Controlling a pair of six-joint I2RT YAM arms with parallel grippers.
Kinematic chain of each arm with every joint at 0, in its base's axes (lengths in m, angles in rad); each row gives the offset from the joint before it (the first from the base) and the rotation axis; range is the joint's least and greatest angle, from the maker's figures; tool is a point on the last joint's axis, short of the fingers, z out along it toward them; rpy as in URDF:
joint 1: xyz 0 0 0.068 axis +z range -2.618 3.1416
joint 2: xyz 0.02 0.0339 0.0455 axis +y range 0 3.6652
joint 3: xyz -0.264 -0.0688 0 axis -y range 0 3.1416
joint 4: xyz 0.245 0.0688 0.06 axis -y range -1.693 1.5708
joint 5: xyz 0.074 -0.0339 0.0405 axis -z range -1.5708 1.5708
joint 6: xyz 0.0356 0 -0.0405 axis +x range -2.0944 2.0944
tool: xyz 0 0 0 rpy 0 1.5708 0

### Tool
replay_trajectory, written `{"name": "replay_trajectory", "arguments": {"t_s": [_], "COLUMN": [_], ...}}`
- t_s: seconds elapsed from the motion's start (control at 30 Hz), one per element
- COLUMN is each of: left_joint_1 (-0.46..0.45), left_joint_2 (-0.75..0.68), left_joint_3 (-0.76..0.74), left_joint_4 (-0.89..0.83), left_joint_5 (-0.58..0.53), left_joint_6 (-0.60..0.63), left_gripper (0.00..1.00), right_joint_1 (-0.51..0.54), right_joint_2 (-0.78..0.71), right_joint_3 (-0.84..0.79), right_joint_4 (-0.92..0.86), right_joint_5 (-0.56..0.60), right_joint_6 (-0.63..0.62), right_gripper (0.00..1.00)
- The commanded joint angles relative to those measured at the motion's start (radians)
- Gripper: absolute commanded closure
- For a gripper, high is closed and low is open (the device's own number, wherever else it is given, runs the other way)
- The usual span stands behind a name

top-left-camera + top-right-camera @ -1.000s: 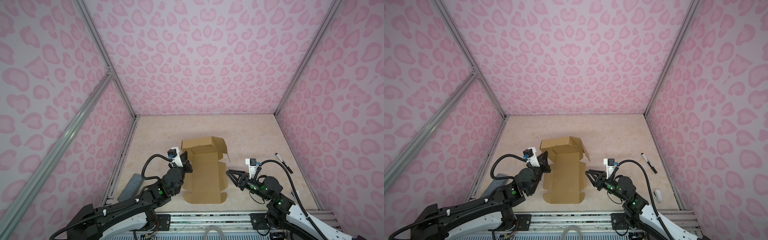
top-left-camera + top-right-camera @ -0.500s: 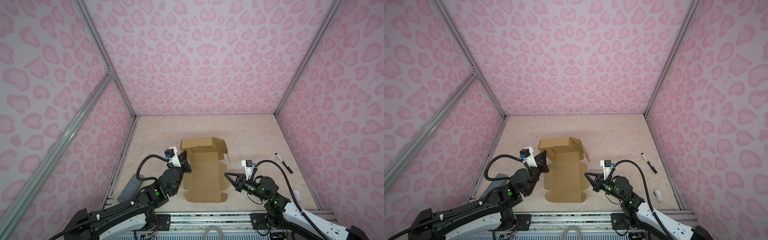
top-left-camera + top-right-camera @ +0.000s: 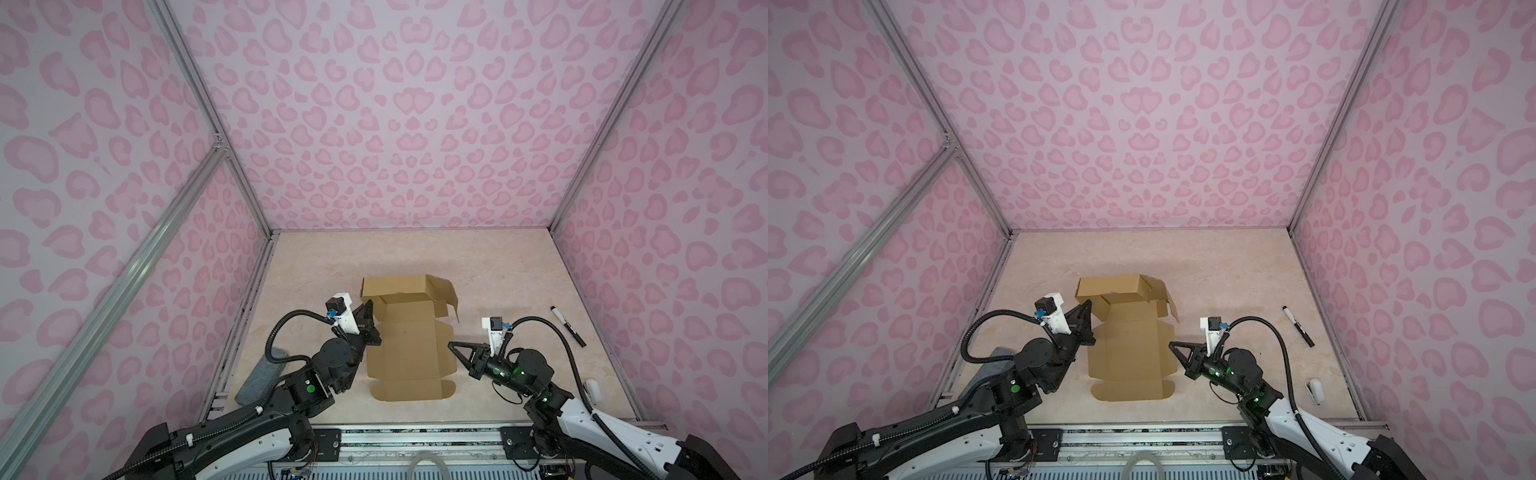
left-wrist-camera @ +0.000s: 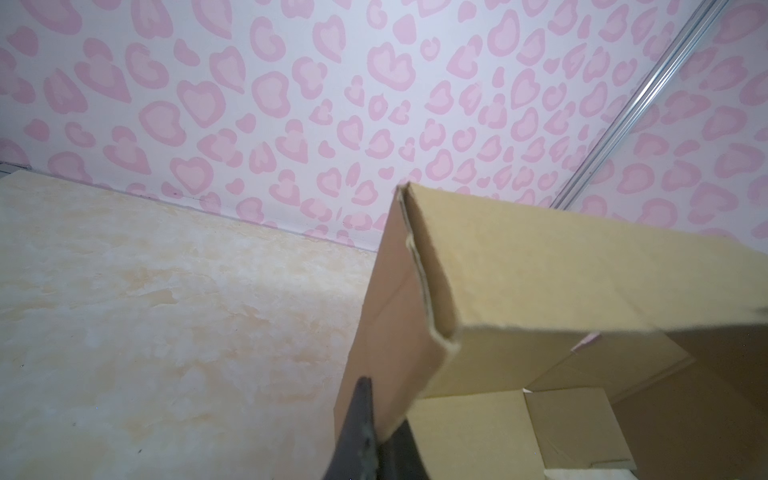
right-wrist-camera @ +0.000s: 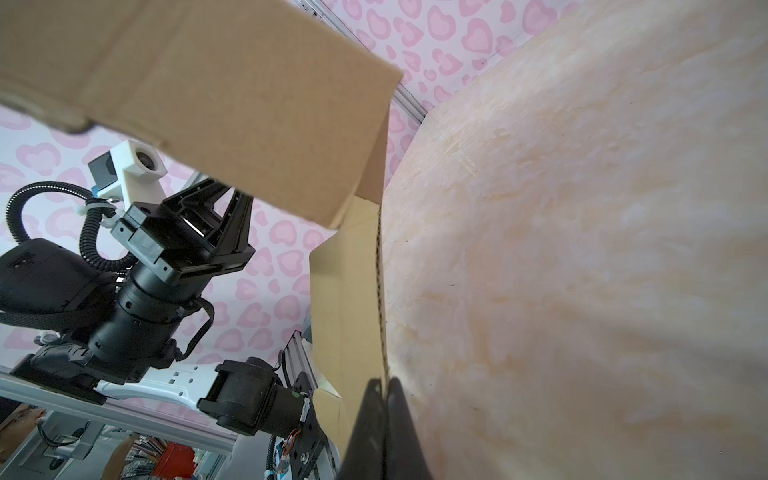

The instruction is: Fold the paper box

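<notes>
The left pincer (image 4: 380, 415) sits clamped on a raised side flap of the paper box (image 4: 540, 282) - its two dark fingers (image 4: 363, 415) press the cardboard from either side. The flap stands upright, with a folded panel tilting over the box's open inside. Beside it lies the bare cream bench (image 4: 145, 311), backed by a pink heart-patterned wall (image 4: 291, 104).

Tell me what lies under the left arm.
A grey block lies on the table, partly showing in both top views. The left arm covers part of it, so its full shape cannot be seen.
</notes>
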Motion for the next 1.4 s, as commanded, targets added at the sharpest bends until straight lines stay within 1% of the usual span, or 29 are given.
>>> {"name": "replay_trajectory", "arguments": {"t_s": [0.0,0.03,0.17,0.3,0.43,0.5,0.63,0.77,0.93,1.07,1.13,1.23,1.3,1.37], "left_joint_1": [0.001,0.001,0.001,0.001,0.001,0.001,0.001,0.001,0.003,0.003,0.003,0.003,0.003,0.003], "left_joint_2": [0.002,0.004,0.009,0.017,0.03,0.036,0.048,0.05,0.059,0.067,0.071,0.078,0.083,0.083], "left_joint_3": [0.01,0.011,0.017,0.026,0.03,0.032,0.041,0.039,0.041,0.045,0.046,0.049,0.049,0.048], "left_joint_4": [0.024,0.02,0.012,-0.002,-0.008,-0.013,-0.029,-0.047,-0.061,-0.066,-0.067,-0.076,-0.073,-0.074], "left_joint_5": [0.011,0.008,-0.001,-0.005,-0.003,0.0,0.01,0.021,0.05,0.071,0.081,0.092,0.093,0.093], "left_joint_6": [-0.028,-0.028,-0.02,-0.011,-0.014,-0.013,-0.011,-0.023,-0.03,-0.031,-0.031,-0.03,-0.031,-0.031], "left_gripper": [0.96,0.96,0.96,0.96,0.96,0.96,0.96,0.96,0.96,0.96,0.96,0.96,0.96,0.96], "right_joint_1": [-0.001,-0.002,-0.021,-0.04,-0.072,-0.095,-0.151,-0.186,-0.217,-0.243,-0.241,-0.227,-0.199,-0.162], "right_joint_2": [-0.047,-0.078,-0.213,-0.336,-0.417,-0.429,-0.406,-0.342,-0.201,-0.101,-0.057,-0.014,-0.005,-0.003], "right_joint_3": [0.019,0.022,0.03,0.039,0.102,0.15,0.246,0.312,0.365,0.372,0.372,0.354,0.347,0.347], "right_joint_4": [-0.072,-0.104,-0.239,-0.345,-0.509,-0.584,-0.662,-0.662,-0.593,-0.471,-0.413,-0.336,-0.324,-0.354], "right_joint_5": [0.015,0.027,0.053,0.057,0.091,0.129,0.124,0.109,0.058,-0.022,-0.072,-0.129,-0.131,-0.102], "right_joint_6": [-0.037,-0.039,-0.055,-0.065,-0.107,-0.123,-0.161,-0.178,-0.226,-0.201,-0.184,-0.166,-0.177,-0.208], "right_gripper": [1.0,0.99,0.89,0.81,0.7,0.67,0.64,0.63,0.6,0.57,0.54,0.53,0.53,0.53]}}
